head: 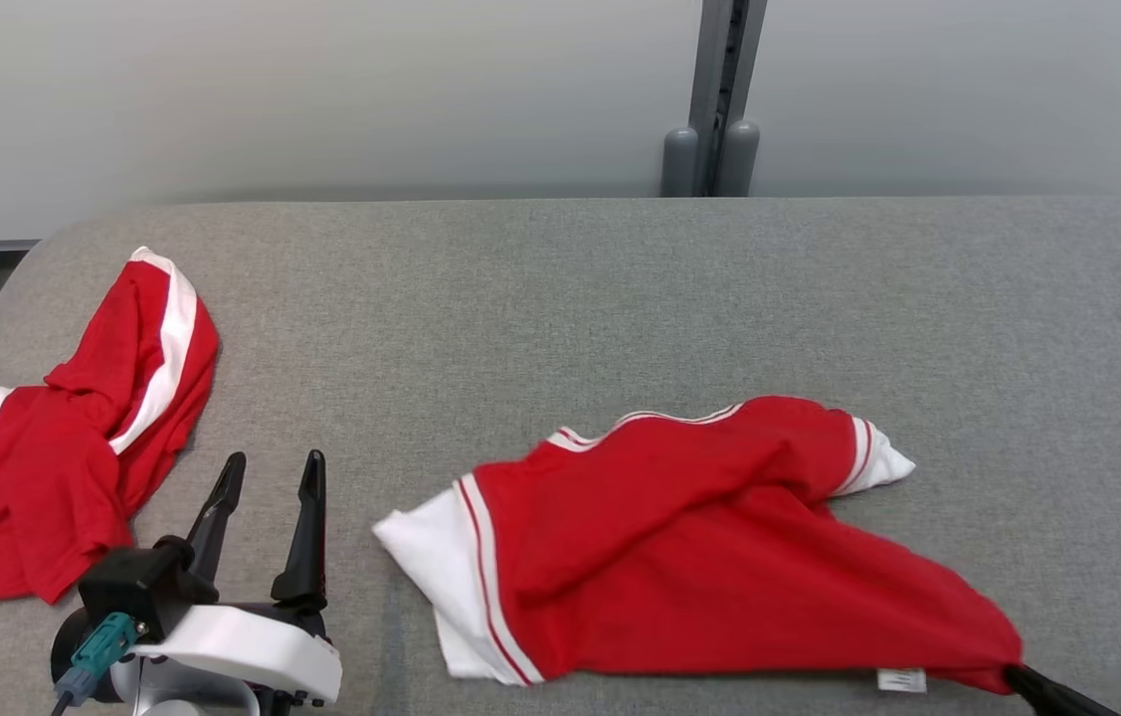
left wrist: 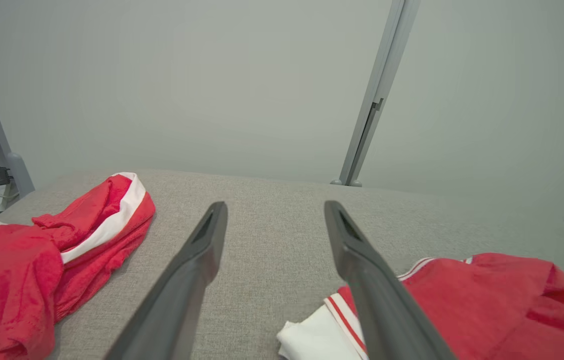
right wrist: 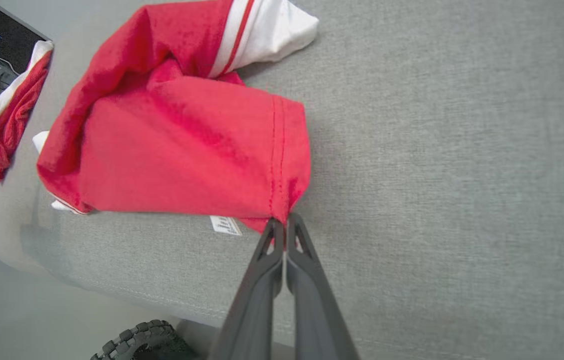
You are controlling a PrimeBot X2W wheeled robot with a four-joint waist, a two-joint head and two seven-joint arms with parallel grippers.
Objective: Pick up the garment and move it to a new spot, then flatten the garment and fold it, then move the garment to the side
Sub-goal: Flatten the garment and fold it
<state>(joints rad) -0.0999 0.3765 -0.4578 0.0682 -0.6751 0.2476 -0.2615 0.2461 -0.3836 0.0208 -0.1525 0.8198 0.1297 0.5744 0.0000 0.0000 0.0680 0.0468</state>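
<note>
Garment [head: 699, 557] in red with white trim, down on the grey table [head: 560, 298], a bit right of the middle and near the front edge. Lies bunched up, not flat yet. Runs longways from the white sleeve [head: 431, 542] on the left side to a red corner [head: 993, 668] on the right side, next to a small white tag [head: 901, 679]. Held at that corner by the right gripper [right wrist: 284, 225], pinched tight shut on the cloth, reaching in from the right. Looks ready for a lift or a tug toward the right, away from the sleeve. Just left of the sleeve end, the left gripper [head: 275, 459], wide open, holding nothing, over bare table. Sits closer to the sleeve than the right one, so likely the best pick for grabbing that end. Farther left, well apart, a red top [head: 73, 447], crumpled, not touched by either gripper.
</note>
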